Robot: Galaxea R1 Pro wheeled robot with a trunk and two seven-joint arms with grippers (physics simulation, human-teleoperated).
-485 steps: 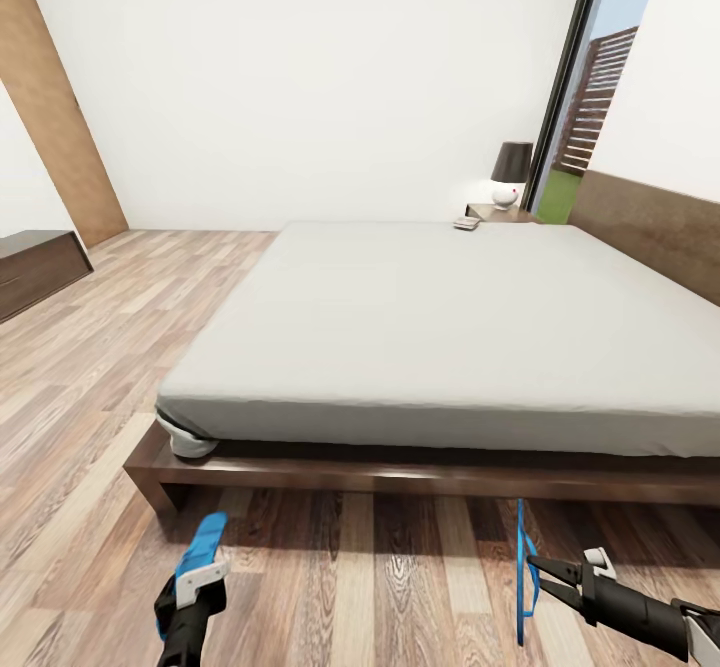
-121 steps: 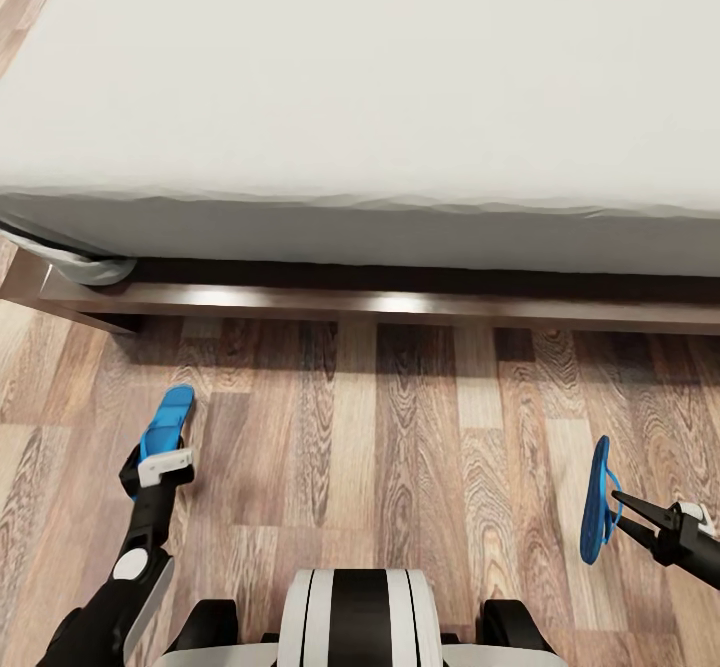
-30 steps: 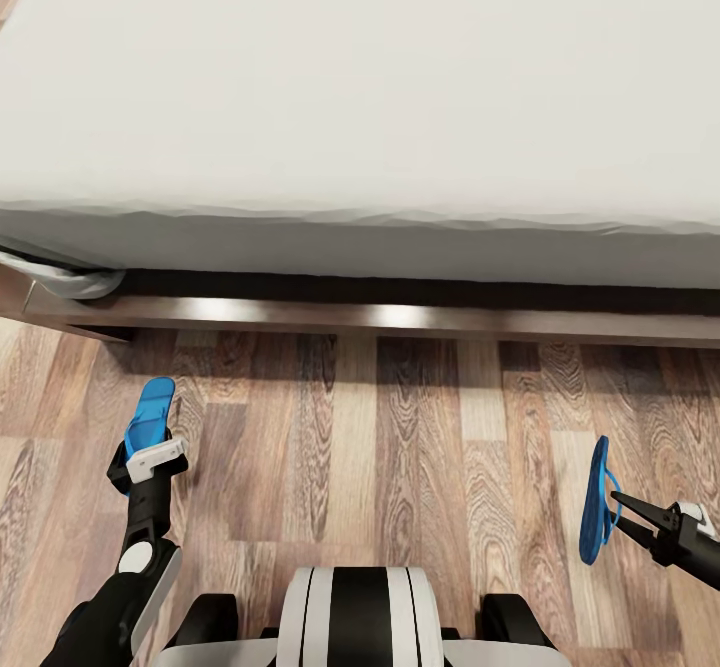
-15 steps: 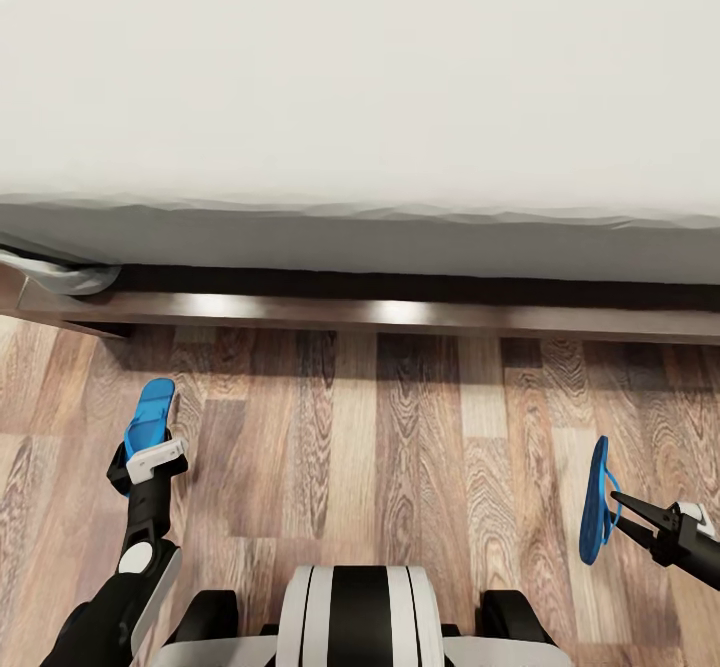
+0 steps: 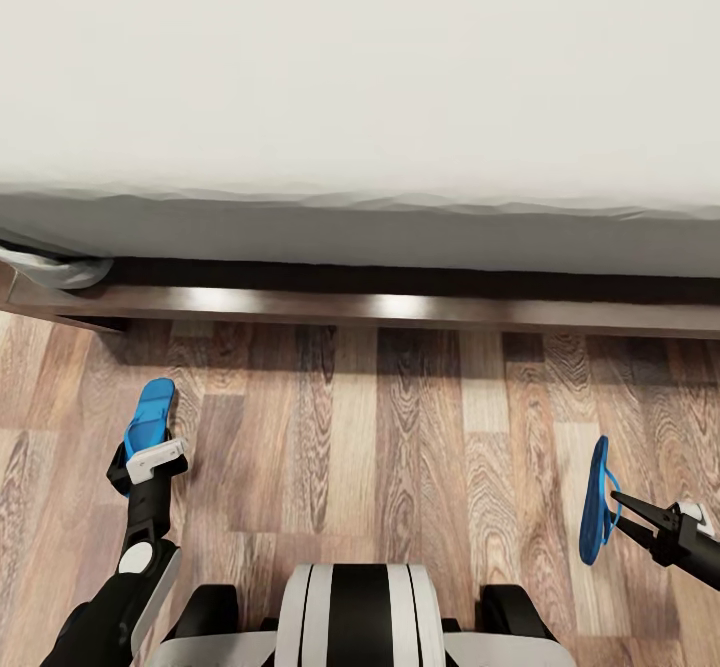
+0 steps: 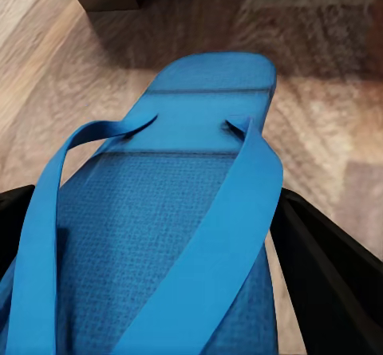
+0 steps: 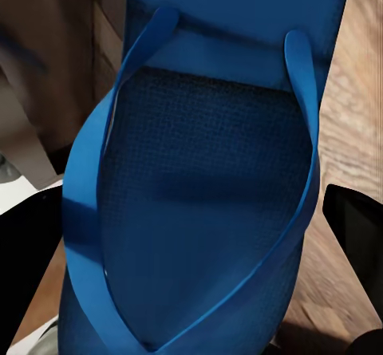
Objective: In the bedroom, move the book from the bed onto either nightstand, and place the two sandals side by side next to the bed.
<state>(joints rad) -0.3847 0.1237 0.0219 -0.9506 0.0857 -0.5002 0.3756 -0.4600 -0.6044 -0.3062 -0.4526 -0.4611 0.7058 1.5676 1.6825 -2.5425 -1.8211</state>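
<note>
both sandals are carried above the floor [image 5: 420, 427], w/ the bed [image 5: 360, 77] straight ahead across the whole head view and its dark frame [image 5: 400, 309] low along the floor edge. the left sandal [image 5: 149, 419] is held roughly flat by the left end effector [image 5: 146, 459], heel toward the bed, long axis approx. perpendicular to the frame. the right sandal [image 5: 596, 500] is held on edge by the right end effector [image 5: 618, 499], sole nearly vertical, long axis also approx. toward the bed. the two are well apart, one at each side of the trunk, so the gap betw. them is what must be closed; the right one probably needs rolling flat first. left is nearer the frame.

wrist views: left sandal [image 6: 171, 235] is clamped betw. the black fingers [image 6: 331, 271]; right sandal [image 7: 211, 171] likewise, fingers [image 7: 359, 227] closed on it.
</note>
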